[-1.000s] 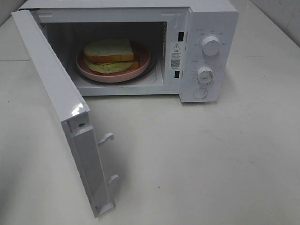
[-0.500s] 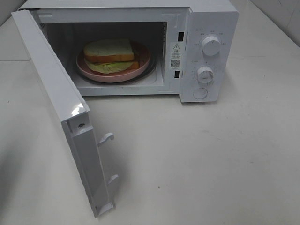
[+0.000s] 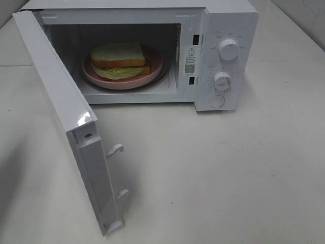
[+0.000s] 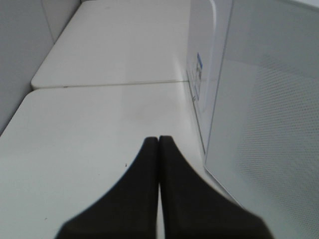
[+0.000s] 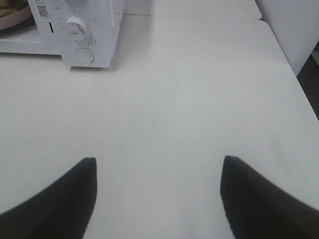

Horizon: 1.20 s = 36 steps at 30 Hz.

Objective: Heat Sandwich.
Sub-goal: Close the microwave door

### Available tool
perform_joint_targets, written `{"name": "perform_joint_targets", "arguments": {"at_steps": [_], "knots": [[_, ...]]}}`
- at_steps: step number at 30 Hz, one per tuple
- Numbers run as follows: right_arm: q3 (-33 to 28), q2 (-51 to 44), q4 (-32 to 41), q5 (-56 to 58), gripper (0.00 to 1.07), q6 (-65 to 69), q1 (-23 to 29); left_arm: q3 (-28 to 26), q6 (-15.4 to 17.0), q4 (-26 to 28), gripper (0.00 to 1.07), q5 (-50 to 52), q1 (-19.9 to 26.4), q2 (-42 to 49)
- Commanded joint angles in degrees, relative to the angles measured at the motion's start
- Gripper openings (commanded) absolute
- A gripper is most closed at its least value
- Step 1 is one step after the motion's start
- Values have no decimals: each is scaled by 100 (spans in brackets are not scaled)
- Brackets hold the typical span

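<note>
The left pincer [image 4: 158,144] was shut tight, its two tips pressed together, and it held nothing. It hung low over the bench [image 4: 99,124], just beside the outside of the microwave door [image 4: 259,124]. I could not tell if it touched the door. The right pincer [image 5: 158,162] was wide and empty, over a bare part of the bench and well away from the microwave [image 3: 228,20].

The sandwich [image 3: 118,55] lay on the pink plate [image 3: 155,68] inside the microwave. The door stood wide open, so I think the job in hand was to push it shut.

To do that well, the shut left pincer should press on the flat outside of the door, near the free edge and far from the hinge. It should push slowly and follow the door as it swings round. The two hooks [image 3: 116,149] on the door edge must go into the slots [image 3: 195,39] in the front of the microwave. A hard shove could slide the whole microwave along the bench.

A sticker [image 3: 190,60] on the frame showed a warning triangle and a square code. Its writing was too small to read. Tiny marks ran around the two knobs [image 3: 228,50], but I could not read them. I saw no brand name.
</note>
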<state>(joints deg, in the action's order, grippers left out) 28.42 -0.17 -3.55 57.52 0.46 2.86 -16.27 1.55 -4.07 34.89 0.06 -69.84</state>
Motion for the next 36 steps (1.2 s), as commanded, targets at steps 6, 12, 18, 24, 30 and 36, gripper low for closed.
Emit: {"name": "perform_joint_targets", "arguments": {"at_steps": [6, 12, 18, 24, 30, 36], "knots": [[-6, -166, 11, -52, 69, 6, -17, -74, 441, -1381, 0, 1129, -17, -1117], [-6, -166, 11, -52, 68, 6, -17, -390, 1215, -2269, 0, 1713, -17, -1621], [-6, -166, 11, -52, 68, 6, -17, -510, 1421, -2636, 0, 2011, -63, -1965], [-6, -166, 11, -52, 68, 6, -17, -607, 1352, -2395, 0, 2023, -602, -2240], [-6, -166, 11, -52, 68, 6, -17, -636, 1037, -1707, 0, 2023, -1203, -2292], [-6, -166, 11, -52, 68, 6, -17, -745, 934, -1398, 0, 2017, -1576, -2292]]}}
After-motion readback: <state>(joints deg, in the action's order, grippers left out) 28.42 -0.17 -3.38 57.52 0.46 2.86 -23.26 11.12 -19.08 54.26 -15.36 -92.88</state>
